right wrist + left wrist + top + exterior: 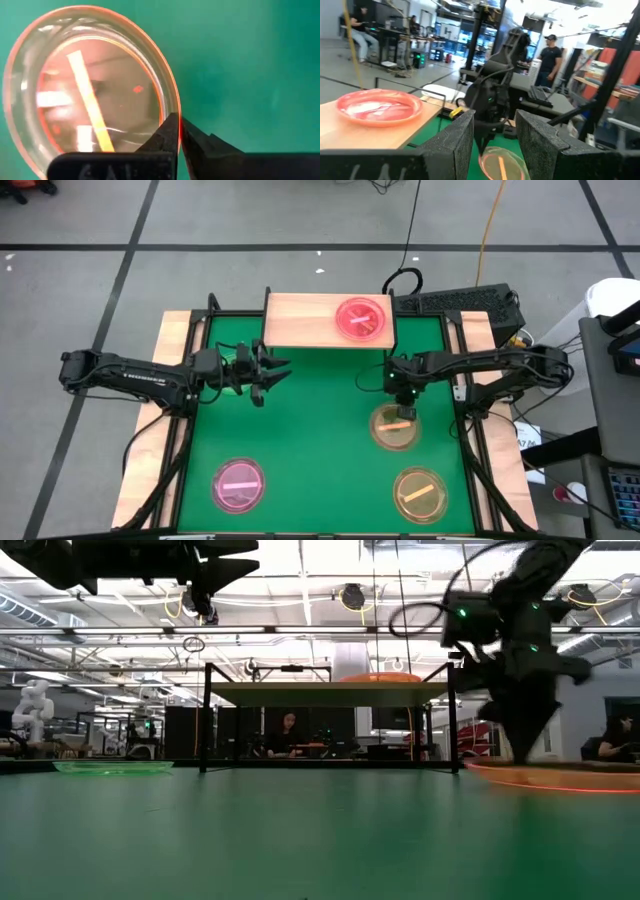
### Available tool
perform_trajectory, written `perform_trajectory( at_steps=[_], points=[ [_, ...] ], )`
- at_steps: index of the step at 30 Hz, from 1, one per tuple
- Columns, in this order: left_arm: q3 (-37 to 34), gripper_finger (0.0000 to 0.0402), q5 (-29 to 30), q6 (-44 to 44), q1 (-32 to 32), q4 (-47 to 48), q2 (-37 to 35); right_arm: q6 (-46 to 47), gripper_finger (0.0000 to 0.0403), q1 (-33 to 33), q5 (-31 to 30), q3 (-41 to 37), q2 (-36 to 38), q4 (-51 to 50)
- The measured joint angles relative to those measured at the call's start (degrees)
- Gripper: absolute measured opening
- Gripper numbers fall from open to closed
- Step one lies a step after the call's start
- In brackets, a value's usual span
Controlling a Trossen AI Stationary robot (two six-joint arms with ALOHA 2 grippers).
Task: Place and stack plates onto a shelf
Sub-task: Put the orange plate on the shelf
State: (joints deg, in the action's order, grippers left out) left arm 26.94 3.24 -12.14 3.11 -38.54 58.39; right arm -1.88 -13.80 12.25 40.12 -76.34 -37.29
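Observation:
The light-wood shelf [310, 320] stands at the table's far edge, and a pink plate [362, 318] lies flat on its right half. My right gripper [403, 410] points down at the far rim of an amber plate [392, 430] and is shut on it. A second amber plate [420, 494] and a pink plate [239, 485] lie flat on the green mat near the near edge. My left gripper [278, 370] hovers open in front of the shelf's left end, pointing toward the table's right and touching nothing. My right gripper pinches the amber plate's raised rim [172, 107], one finger [162, 137] inside the plate and the other [200, 142] outside it. The fingers come from above, pointing down. The plate looks flat on the mat; whether it is lifted I cannot tell.
Wooden strips [170, 350] and black frame rails run along the table's left and right sides. The shelf's left half [295, 320] is bare wood. A keyboard [460, 302] lies beyond the near right corner. People show in the room behind the table.

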Motion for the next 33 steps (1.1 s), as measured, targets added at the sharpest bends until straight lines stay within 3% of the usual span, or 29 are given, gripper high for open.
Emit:
perform_trajectory(
  at_steps=[11,16,21,27,33],
  points=[
    [0.00,0.0152,2.06,0.11,0.00,-0.02,0.00,3.90,0.0000,0.66,0.21,16.74,0.00,14.70],
    [0.00,0.0152,2.10,0.13,0.00,0.28,0.00,1.00,0.0000,0.03,0.21,23.33,0.09,10.64],
    [0.00,0.0152,2.09,-0.15,0.00,1.61,0.00,-1.02,0.0004,0.33,0.09,20.74,0.04,4.71],
    [0.00,0.0152,2.08,-0.11,0.00,1.59,0.00,-0.55,0.0048,9.97,6.40,10.37,0.00,13.43],
    [0.00,0.0152,2.45,-0.07,0.00,1.55,0.00,-3.39,0.0101,26.40,-12.04,6.68,-0.52,15.34]
  ],
)
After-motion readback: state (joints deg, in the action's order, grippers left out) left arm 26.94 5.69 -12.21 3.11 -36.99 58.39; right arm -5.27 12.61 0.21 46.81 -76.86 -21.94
